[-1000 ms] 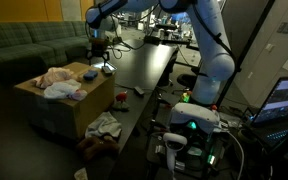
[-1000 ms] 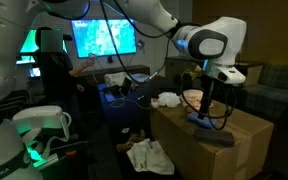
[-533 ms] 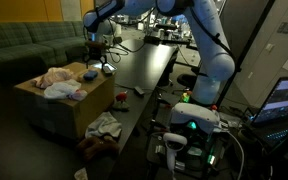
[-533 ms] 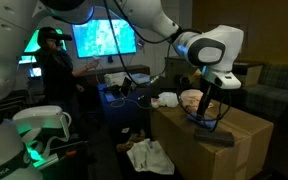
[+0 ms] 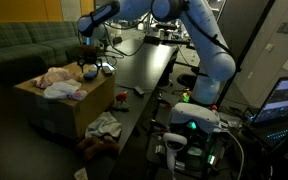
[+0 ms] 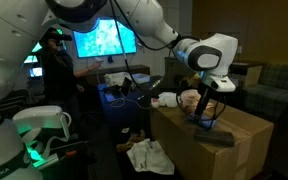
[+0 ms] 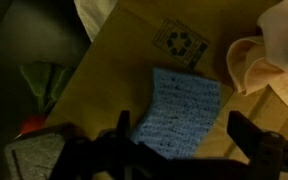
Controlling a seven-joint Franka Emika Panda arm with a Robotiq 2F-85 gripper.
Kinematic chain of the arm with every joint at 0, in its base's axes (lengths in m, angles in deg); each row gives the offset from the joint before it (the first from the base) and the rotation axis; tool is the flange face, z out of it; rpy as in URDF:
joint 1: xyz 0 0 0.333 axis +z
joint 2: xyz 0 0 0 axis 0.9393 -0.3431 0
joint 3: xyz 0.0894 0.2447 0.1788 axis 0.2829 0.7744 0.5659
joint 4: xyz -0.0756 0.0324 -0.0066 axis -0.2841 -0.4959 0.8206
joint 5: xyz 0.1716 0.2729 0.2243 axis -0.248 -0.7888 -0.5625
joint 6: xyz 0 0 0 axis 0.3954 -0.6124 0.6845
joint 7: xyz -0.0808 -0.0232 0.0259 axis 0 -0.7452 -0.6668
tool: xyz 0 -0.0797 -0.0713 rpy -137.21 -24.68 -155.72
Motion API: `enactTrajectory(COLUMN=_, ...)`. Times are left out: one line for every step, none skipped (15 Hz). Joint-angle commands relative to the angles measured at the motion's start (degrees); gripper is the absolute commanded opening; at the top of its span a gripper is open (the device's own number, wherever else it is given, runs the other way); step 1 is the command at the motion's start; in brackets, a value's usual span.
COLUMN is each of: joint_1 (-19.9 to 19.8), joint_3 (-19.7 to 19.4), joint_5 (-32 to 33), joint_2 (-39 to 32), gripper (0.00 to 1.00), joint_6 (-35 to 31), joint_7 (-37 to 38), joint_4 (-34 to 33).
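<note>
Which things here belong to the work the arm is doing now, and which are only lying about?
In hand:
- open gripper
- blue cloth, just under the gripper
- cardboard box, on which the blue cloth lies

Lying about:
- pink cloth on the box
- white cloth on the box
- rag on the table
- monitor

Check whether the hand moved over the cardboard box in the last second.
Yes: the hand moved down a little, toward the blue cloth on the cardboard box.
</note>
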Motion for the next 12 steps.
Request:
enactTrajectory(joint_1=0.4, joint_3=-0.1, joint_5=1.2, joint_2=-3.2, gripper=1.00, joint_6=1.0, joint_7=2.7, joint_4=-4.9)
enactTrajectory(joint_1=0.4, joint_3=-0.2, joint_5=1.4, joint_2=-4.0, gripper=1.00, joint_6=1.2, joint_7=3.1, joint_4=-5.8)
enactTrajectory(joint_1=0.2, joint_3=-0.2, joint_5=1.5, joint_2=-4.4, gripper=1.00, joint_6=1.3, joint_7=3.3, joint_4=-6.3)
enactTrajectory(joint_1=0.2, joint_3=-0.4, joint_5=1.7, joint_2=-5.1, gripper=1.00, joint_6=1.4, joint_7=3.8, joint_4=-7.1)
enactTrajectory(joint_1=0.1, joint_3=-0.6, joint_5=1.9, joint_2=-5.5, gripper=1.00, joint_6=1.4, joint_7=4.0, joint_4=-7.6)
enactTrajectory(joint_1=-0.1, joint_3=-0.7, joint_5=1.9, joint_2=-6.0, gripper=1.00, joint_6=1.5, joint_7=4.3, joint_4=-8.2)
enactTrajectory(joint_1=-0.3, joint_3=-0.8, joint_5=2.0, joint_2=-6.4, gripper=1.00, joint_6=1.6, joint_7=4.4, joint_4=-8.7)
enactTrajectory(joint_1=-0.4, joint_3=-0.9, joint_5=2.2, joint_2=-6.8, gripper=1.00, joint_6=1.6, joint_7=4.5, joint_4=-9.2)
enactTrajectory(joint_1=-0.5, joint_3=-1.0, joint_5=2.2, joint_2=-7.2, gripper=1.00, joint_6=1.8, joint_7=4.6, joint_4=-9.6)
enactTrajectory(joint_1=-0.7, joint_3=-1.0, joint_5=2.2, joint_2=-7.5, gripper=1.00, joint_6=1.8, joint_7=4.6, joint_4=-9.9)
enactTrajectory(joint_1=-0.8, joint_3=-1.1, joint_5=2.3, joint_2=-7.9, gripper=1.00, joint_6=1.9, joint_7=4.7, joint_4=-10.4)
enactTrajectory(joint_1=-0.8, joint_3=-1.0, joint_5=2.5, joint_2=-7.8, gripper=1.00, joint_6=2.1, joint_7=4.6, joint_4=-10.5)
